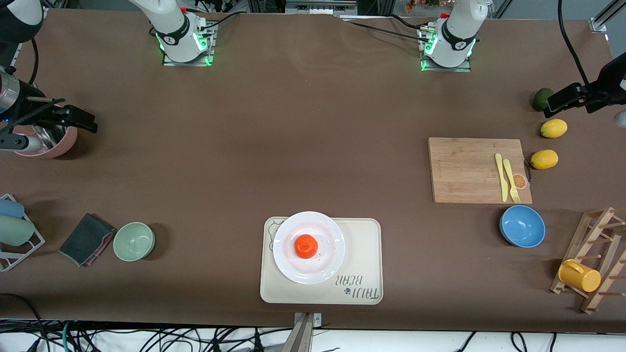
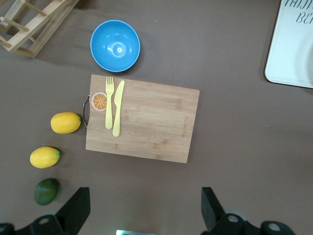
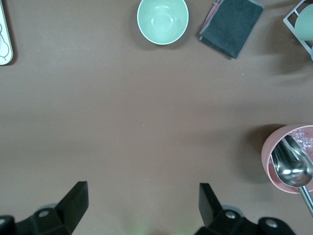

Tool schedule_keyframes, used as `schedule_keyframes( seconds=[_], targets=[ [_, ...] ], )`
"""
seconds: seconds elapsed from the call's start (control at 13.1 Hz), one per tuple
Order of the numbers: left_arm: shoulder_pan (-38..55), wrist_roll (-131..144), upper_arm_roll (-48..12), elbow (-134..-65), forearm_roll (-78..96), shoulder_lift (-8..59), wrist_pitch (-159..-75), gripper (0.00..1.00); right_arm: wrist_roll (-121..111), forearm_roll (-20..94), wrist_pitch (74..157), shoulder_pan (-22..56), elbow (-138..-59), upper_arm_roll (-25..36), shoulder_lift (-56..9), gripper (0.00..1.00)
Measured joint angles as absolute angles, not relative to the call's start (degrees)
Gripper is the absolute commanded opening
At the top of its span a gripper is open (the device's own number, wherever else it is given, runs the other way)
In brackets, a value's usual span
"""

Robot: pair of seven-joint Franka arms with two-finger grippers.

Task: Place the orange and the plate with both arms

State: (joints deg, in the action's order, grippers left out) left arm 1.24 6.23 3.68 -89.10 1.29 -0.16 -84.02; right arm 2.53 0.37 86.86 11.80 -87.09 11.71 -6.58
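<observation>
The orange [image 1: 306,246] rests in the middle of the white plate [image 1: 328,234]. The plate stands on a cream tray [image 1: 364,244] near the table's front edge, midway between the two arms. My left gripper [image 2: 145,196] hangs open and empty over bare table beside the avocado, up at the left arm's end [image 1: 570,99]. My right gripper [image 3: 143,191] is open and empty too, high over the table next to a pink bowl at the right arm's end [image 1: 73,117]. Both grippers are well away from the plate.
A wooden cutting board [image 1: 469,168] carries a yellow knife and fork. Around it are a blue bowl [image 1: 522,226], two lemons [image 1: 553,128], an avocado [image 1: 542,99] and a wooden rack with a yellow cup [image 1: 579,275]. A green bowl [image 1: 134,241], dark cloth [image 1: 85,238] and pink bowl with spoon [image 3: 291,159] lie at the right arm's end.
</observation>
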Motion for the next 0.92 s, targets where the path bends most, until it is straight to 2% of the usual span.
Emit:
schedule_keyframes(
  seconds=[0.92],
  targets=[
    [1.2, 6.2, 3.7, -89.1, 1.3, -0.2, -84.0, 1.00, 2.7, 0.4, 86.9, 12.5, -87.1, 11.4, -6.6, 1.00]
  ],
)
